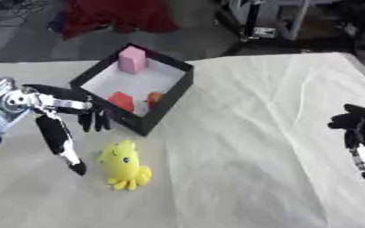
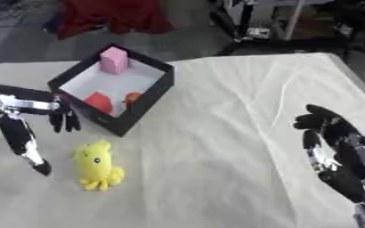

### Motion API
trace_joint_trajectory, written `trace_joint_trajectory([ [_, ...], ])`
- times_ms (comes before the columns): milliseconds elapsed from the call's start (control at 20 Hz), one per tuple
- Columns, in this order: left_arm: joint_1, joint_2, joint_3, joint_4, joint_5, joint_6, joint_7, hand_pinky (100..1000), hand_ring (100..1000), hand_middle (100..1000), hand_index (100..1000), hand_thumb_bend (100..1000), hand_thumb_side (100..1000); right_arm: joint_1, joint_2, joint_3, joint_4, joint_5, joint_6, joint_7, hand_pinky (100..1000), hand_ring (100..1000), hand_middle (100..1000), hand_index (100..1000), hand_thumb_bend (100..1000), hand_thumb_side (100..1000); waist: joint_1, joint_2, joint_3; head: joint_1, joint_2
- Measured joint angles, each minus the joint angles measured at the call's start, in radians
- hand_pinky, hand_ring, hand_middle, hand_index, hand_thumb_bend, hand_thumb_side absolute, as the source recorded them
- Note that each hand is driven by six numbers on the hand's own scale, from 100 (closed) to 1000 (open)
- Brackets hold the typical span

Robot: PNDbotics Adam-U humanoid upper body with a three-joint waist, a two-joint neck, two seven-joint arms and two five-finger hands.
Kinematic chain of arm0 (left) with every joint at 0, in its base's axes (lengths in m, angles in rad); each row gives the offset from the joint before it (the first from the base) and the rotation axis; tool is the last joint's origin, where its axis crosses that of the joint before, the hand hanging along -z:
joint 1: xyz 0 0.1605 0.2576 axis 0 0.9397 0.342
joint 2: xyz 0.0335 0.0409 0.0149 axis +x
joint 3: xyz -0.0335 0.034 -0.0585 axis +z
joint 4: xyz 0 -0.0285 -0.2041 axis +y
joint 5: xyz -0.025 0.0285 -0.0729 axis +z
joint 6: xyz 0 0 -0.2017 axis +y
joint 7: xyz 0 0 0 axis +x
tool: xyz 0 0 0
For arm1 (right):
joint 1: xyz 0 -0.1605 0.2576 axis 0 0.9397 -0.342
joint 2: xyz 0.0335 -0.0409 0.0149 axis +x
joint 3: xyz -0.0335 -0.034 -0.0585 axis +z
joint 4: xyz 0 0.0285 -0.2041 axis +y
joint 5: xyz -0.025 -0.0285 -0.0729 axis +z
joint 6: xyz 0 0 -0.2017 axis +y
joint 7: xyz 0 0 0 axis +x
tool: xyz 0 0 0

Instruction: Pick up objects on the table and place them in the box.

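Covered in a pale cream cloth, the desk (image 1: 248, 147), with its far edge running just behind the box and its right edge slanting down past the upper right corner. Wide bare cloth between the box and the right side, and more across the near middle.

One black-walled box (image 1: 164, 99) with a white floor, set askew at the far left of the desk. Inside, three things: one pink block (image 1: 132, 59) standing upright at the far corner, one red piece (image 1: 121, 100) near the front wall, and one orange piece (image 1: 154, 97) just beside the red one; shape of these last two hard to make out.

One yellow plush toy (image 1: 123, 165) lying on the cloth in front of the box, clear of its near corner, with short stubby legs toward the near side.

Left robot hand (image 1: 61, 122) just left of the toy and beside the box's near-left wall, spread, thumb reaching down alongside the toy, fingers hanging by the box, holding nothing. Not touching the toy.

Right robot hand (image 2: 334, 153) raised at the right edge, fingers relaxed and empty, well apart from toy and box.
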Motion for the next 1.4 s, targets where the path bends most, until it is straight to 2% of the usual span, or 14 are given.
trace_joint_trajectory([
  [650,-0.016,-0.119,-0.042,0.096,-0.145,-0.054,0.09,714,622,648,799,777,301,0.0,0.0,0.0,0.0,-0.001,0.002,0.004,889,741,703,883,100,503,0.0,0.0,-0.005,0.002,0.0],
  [1150,-0.01,-0.156,-0.052,0.154,-0.192,-0.086,0.111,704,603,621,779,650,254,-0.003,0.0,0.001,0.0,-0.002,0.002,0.005,889,742,703,883,100,505,0.0,0.0,-0.009,0.007,0.0],
  [1400,-0.01,-0.163,-0.052,0.166,-0.206,-0.106,0.091,673,574,588,750,530,215,-0.004,0.0,0.001,0.0,-0.002,0.002,0.005,889,742,704,882,100,505,0.0,0.0,-0.01,0.009,0.0],
])
